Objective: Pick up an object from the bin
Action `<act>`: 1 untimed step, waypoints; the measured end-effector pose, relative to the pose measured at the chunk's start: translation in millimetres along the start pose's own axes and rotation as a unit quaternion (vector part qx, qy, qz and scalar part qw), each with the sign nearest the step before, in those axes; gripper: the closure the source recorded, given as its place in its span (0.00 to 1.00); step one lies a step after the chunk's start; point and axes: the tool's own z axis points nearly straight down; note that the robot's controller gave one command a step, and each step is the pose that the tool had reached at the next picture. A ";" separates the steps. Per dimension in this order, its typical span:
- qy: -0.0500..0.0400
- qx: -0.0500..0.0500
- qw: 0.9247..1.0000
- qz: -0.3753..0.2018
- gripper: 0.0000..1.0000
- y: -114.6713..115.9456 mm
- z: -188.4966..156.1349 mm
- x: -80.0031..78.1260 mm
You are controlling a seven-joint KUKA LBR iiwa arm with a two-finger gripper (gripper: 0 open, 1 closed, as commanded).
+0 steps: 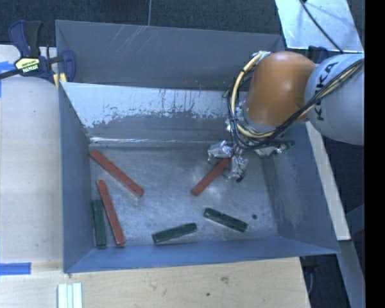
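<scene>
My gripper (229, 161) hangs low over the right middle of the bin floor, under the orange wrist cover. A red-brown stick (207, 179) lies slanted there, and its upper right end reaches right up to the gripper and is partly hidden by it. A dark green stick (225, 220) lies on the floor a little in front of the gripper.
Another dark green stick (174, 233) lies near the front wall. At the left lie a long red-brown stick (116, 172), a second red-brown stick (110, 213) and a dark green one (99, 223) side by side. The arm comes in over the right rim.
</scene>
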 end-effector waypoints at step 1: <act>0.000 0.004 0.993 -0.122 1.00 -60.8 -163.0 81.9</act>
